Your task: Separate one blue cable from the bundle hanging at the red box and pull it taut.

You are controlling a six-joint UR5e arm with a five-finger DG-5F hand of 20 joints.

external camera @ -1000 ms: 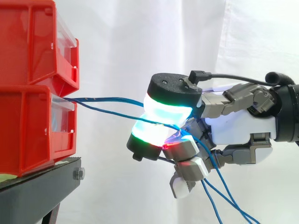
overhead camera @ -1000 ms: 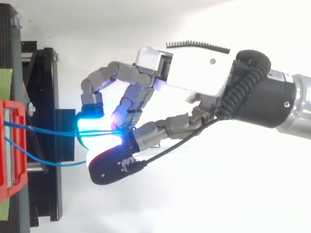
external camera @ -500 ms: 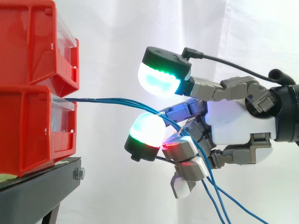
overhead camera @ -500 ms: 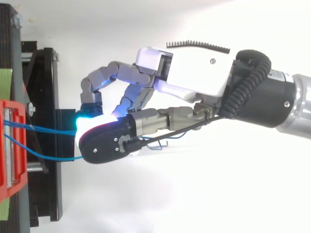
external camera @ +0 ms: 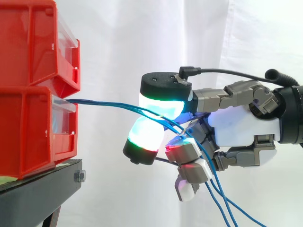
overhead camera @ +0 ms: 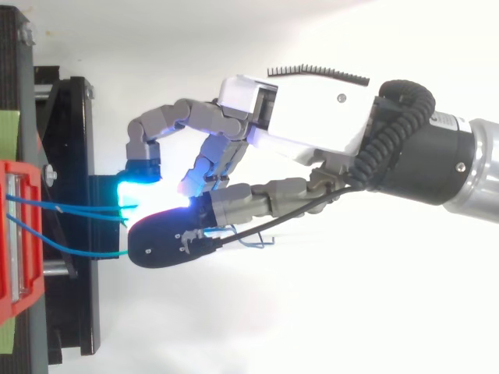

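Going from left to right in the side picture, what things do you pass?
stacked red plastic bins → thin blue cables → robot hand

Two red bins (external camera: 33, 52), three blue cables (external camera: 110, 103)

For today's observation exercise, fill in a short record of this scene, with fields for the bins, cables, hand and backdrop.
bins: upper red bin stacked on lower red bin, on a black stand
cables: blue cables run from the lower bin's front to the hand, then hang down
hand: hand enters from the right, its thumb and finger pads pinching the cables
slack: one cable bows sideways in the top view
backdrop: white curtain
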